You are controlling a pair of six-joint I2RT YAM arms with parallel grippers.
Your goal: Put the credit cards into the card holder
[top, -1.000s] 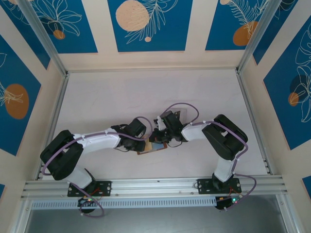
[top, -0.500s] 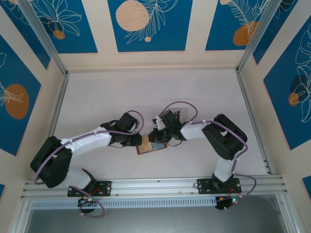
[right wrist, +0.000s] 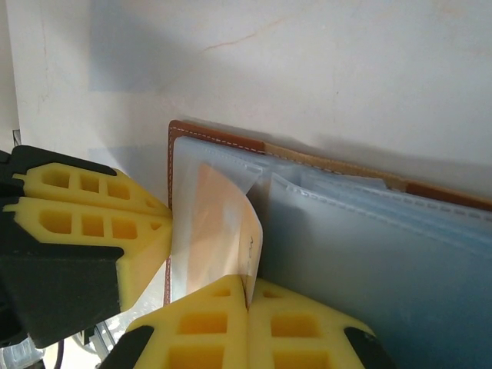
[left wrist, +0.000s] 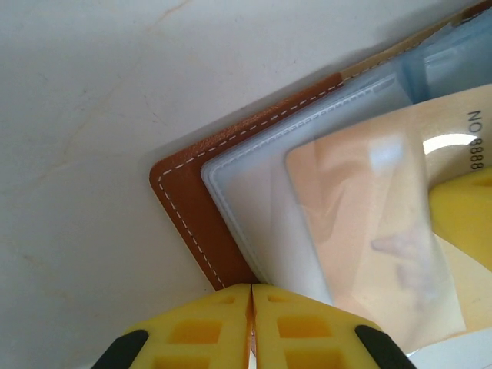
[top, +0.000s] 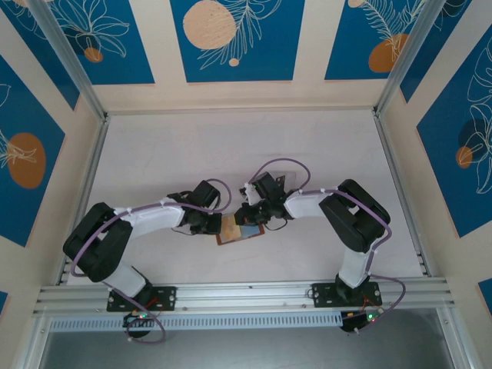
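Print first: yr credit card point(left wrist: 361, 223) shows "NO" and digits that read 8888 near its right edge in the left wrist view, w/ glare across part of it. The card is tan-orange and lies partway inside a frosted clear sleeve point(left wrist: 246, 200) of the card holder point(left wrist: 192, 207). Its printed end sticks out of the sleeve.

Left fingers point(left wrist: 200, 330): pressed together w/ no gap you can see. A thin brown sliver of the holder's leather edge is caught btwn them. In the right wrist view the same yellow foam blocks sit against the holder's left edge, touching it.

Right fingers point(right wrist: 207, 327): also closed tight. The tips meet on the near end of the card where it leaves the sleeve mouth, so they're pinching the card. One of them shows as a yellow block at the right of the left wrist view, over the card.

The holder lies open on the worktop point(top: 154, 154). It's brown w/ white stitching, and its pale bluish sleeves spread to the right in the right wrist view. From above you see it btwn the two wrists, about mid-worktop, a bit toward the arm bases.

The worktop is off-white w/ faint veining. Aluminium rails point(top: 238, 290) frame it. The walls are cream w/ blue panels point(top: 231, 38) bearing white leaf outlines & orange discs.
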